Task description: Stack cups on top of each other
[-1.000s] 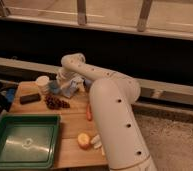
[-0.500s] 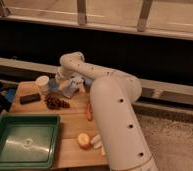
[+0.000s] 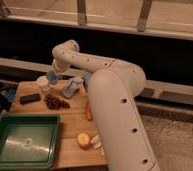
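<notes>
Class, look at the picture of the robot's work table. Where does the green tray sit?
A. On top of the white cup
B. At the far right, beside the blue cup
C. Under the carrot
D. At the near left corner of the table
D: the green tray fills the near left corner of the wooden table, while the robot's hand is at the far side by the white cup.

The pincer (image 3: 54, 76) hangs over a matt wooden table (image 3: 72, 127) beside a glossy green plastic tray (image 3: 45, 122).
</notes>
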You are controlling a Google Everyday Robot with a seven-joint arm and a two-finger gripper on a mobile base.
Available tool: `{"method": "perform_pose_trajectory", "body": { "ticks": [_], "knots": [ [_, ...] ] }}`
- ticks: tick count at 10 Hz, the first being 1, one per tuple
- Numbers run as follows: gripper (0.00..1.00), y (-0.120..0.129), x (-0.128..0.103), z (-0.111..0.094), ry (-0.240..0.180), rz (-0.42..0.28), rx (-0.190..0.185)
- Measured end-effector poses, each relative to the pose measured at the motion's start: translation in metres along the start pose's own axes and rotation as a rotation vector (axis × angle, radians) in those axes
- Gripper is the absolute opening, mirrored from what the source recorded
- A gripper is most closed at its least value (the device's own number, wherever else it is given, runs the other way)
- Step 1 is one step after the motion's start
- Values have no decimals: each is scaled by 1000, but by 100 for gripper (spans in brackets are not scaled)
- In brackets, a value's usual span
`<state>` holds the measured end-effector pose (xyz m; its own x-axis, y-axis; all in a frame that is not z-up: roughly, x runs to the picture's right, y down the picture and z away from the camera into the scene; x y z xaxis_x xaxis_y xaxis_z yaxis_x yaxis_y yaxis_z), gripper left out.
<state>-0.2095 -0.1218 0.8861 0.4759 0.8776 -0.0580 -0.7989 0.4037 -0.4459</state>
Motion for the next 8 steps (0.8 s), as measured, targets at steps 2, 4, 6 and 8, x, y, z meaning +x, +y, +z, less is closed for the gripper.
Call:
{"method": "perform_pose_trajectory", "body": {
  "ticks": [2, 4, 6, 8],
  "knots": [
    [0, 7, -11, -8, -23, -28, 12],
    [0, 19, -28, -10, -53, -65, -1],
    [0, 27, -34, -3, -64, -80, -37],
    [0, 39, -39, 12, -64, -93, -85]
  ]
}}
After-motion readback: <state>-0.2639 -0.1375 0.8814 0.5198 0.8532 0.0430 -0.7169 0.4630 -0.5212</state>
